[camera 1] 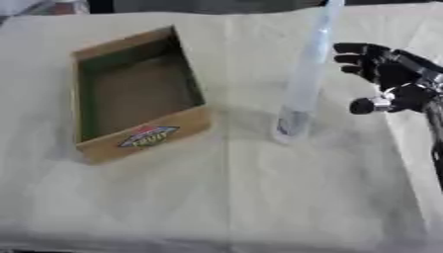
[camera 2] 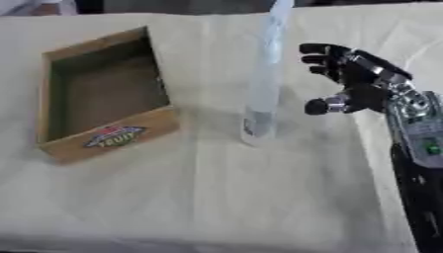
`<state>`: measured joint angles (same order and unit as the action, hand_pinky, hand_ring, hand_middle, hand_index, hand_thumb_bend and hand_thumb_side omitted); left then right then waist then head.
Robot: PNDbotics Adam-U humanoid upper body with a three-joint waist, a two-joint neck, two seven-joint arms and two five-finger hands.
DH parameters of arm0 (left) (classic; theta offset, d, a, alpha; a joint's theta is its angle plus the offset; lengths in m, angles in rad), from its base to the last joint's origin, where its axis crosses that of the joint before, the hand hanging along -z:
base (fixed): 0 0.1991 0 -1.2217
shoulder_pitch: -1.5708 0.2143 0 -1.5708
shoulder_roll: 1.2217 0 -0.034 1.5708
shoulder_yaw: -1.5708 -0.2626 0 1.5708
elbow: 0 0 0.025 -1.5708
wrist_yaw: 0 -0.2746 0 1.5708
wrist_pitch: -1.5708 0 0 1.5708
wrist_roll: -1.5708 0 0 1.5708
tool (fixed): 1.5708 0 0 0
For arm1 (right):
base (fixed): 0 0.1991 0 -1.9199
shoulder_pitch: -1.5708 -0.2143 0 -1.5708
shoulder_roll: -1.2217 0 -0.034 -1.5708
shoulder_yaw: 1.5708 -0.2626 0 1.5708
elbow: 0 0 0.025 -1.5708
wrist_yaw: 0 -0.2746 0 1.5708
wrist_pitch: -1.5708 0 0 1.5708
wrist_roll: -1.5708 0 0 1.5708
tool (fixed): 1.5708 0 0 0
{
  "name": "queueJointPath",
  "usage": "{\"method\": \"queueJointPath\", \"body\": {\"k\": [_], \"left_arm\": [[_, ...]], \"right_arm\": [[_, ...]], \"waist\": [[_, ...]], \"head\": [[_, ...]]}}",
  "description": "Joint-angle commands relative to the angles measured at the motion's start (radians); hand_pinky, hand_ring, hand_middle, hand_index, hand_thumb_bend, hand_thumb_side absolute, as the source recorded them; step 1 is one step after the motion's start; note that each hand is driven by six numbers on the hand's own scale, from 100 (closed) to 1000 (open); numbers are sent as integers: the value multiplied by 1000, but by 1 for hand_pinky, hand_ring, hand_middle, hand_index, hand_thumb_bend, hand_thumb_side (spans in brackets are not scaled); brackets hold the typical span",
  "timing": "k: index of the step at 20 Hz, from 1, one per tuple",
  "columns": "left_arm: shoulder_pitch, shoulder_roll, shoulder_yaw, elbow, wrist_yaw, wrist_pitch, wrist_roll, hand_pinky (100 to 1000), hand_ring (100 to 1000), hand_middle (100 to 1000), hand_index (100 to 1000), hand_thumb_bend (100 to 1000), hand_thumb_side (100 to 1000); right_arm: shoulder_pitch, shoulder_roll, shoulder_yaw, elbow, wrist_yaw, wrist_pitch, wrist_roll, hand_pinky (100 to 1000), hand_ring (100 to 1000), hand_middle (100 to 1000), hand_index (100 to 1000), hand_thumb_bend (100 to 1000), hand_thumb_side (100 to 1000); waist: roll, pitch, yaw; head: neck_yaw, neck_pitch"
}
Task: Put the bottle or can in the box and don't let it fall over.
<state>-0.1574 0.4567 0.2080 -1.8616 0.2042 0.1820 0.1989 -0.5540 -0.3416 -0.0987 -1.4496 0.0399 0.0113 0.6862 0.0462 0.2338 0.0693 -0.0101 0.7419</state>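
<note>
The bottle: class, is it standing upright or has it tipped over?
Upright. The bottle stands on its base on the cloth, outside the box, untouched by the open right hand.

Soft, even, fairly bright light falls on the cloth-covered worktop (camera 1: 259, 197), with no glare. The box (camera 1: 130, 94) is dim inside, darkest toward its far right corner, and a faint shadow lies on the cloth left of the box. Both views are blurred throughout; the bottle (camera 2: 262, 74), right of the box, has smeared edges.
</note>
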Motion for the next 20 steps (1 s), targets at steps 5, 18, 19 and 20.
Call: {"method": "queueJointPath", "body": {"k": [5, 18, 19, 20], "left_arm": [[-11, 14, 9, -18, -1, 0, -3, 1000, 1000, 808, 807, 100, 100], [-15, 9, 8, -20, 0, 0, -7, 1000, 1000, 808, 807, 100, 100], [-15, 8, 8, -20, 0, 0, -7, 1000, 1000, 808, 807, 100, 100], [-15, 7, 8, -20, 0, 0, -7, 1000, 1000, 808, 807, 100, 100]], "right_arm": [[-18, 24, 7, -8, 12, 13, 7, 1000, 1000, 1000, 900, 937, 320], [-25, 67, 14, -9, 25, 41, 8, 1000, 1000, 1000, 896, 931, 315], [-26, 70, 14, -10, 25, 43, 9, 1000, 1000, 1000, 896, 931, 315], [-26, 73, 15, -12, 24, 45, 10, 1000, 1000, 1000, 894, 930, 315]], "waist": [[-2, -9, 10], [1, 1, 21], [2, 2, 21], [2, 4, 22]], "head": [[-11, -18], [-17, -27], [-18, -28], [-18, -29]]}}
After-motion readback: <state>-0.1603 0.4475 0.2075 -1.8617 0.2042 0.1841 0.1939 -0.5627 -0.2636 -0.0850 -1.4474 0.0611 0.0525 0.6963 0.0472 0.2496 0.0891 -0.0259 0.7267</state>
